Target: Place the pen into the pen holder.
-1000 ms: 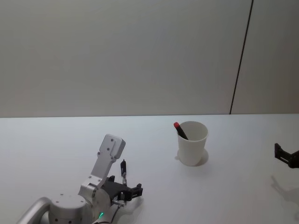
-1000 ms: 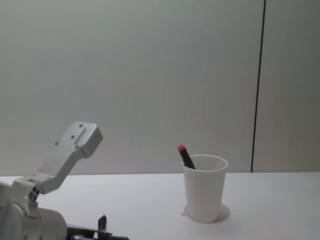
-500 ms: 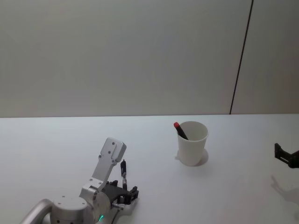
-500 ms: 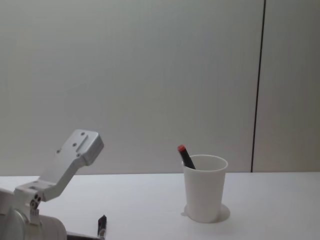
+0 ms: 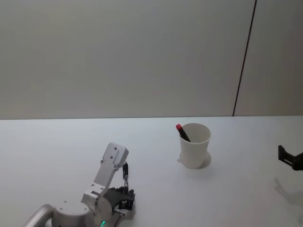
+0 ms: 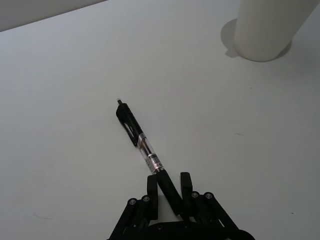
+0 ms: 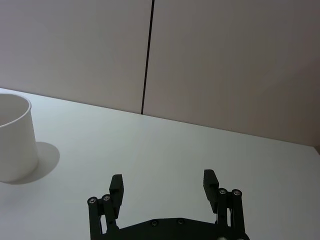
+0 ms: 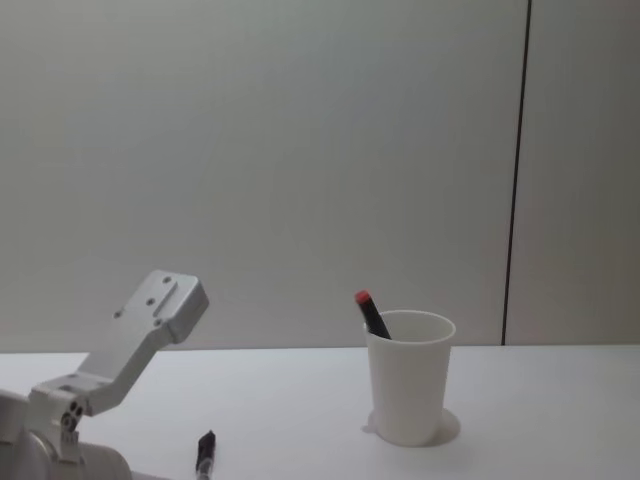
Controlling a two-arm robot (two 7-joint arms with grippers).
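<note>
Nearest you, low on the left side of the bench (image 5: 57, 151), your left gripper (image 6: 169, 186) sits down at the surface; its jaws are drawn in on either side of the near end of the black pen (image 6: 140, 142), clamped on its grip section; the pen lies flat on the bench, its clear barrel and black clip end pointing away from the gripper, toward the back of the bench; the chest view catches its far tip just above the bench surface.

Off at the right edge of the head view your right gripper (image 7: 163, 182) hangs clear of the bench, well apart from everything; its jaws stand wide apart with nothing between them.

Farther back, right of centre, the pen holder (image 5: 194, 146) stands upright, well apart from both grippers; a red-tipped pen (image 5: 182, 132) leans inside it against the left of the rim, its tip poking above.

Behind it all rises a plain wall (image 5: 118, 56).
</note>
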